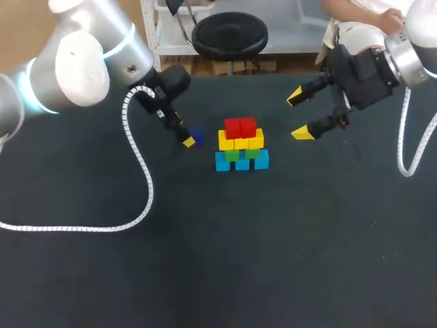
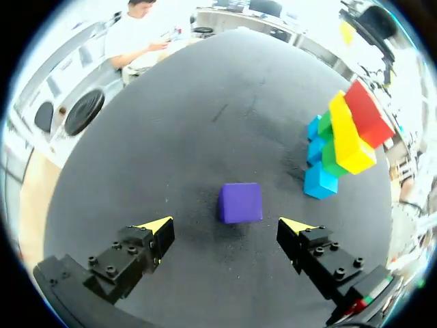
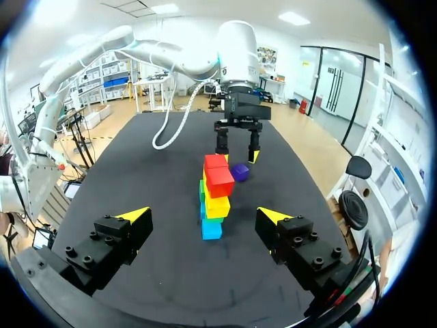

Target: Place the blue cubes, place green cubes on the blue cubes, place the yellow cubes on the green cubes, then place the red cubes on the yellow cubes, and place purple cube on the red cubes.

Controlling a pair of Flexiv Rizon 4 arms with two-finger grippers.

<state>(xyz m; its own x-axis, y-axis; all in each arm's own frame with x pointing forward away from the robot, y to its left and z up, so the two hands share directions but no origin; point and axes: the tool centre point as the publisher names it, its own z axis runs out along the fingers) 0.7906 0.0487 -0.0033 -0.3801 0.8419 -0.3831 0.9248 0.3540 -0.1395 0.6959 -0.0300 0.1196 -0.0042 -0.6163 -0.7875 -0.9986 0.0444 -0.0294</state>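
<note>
A stepped stack stands mid-table: blue cubes (image 1: 242, 163) at the bottom, then green cubes (image 1: 242, 154), yellow cubes (image 1: 240, 141) and two red cubes (image 1: 240, 127) on top. The stack also shows in the left wrist view, with blue cubes (image 2: 319, 180) lowest and red cubes (image 2: 367, 113) highest. A purple cube (image 1: 197, 135) lies on the table left of the stack. My left gripper (image 1: 190, 139) hangs open just over the purple cube (image 2: 240, 203), which lies slightly ahead of the gap in the left gripper (image 2: 227, 225), untouched. My right gripper (image 1: 299, 115) stands open and empty, right of the stack.
The dark table (image 1: 218, 260) carries nothing else. From the right wrist, the right gripper (image 3: 204, 216) faces the stack's red cubes (image 3: 218, 176), with the purple cube (image 3: 240, 171) and the left gripper (image 3: 237, 152) behind. The left arm's white cable (image 1: 140, 164) trails over the table's left.
</note>
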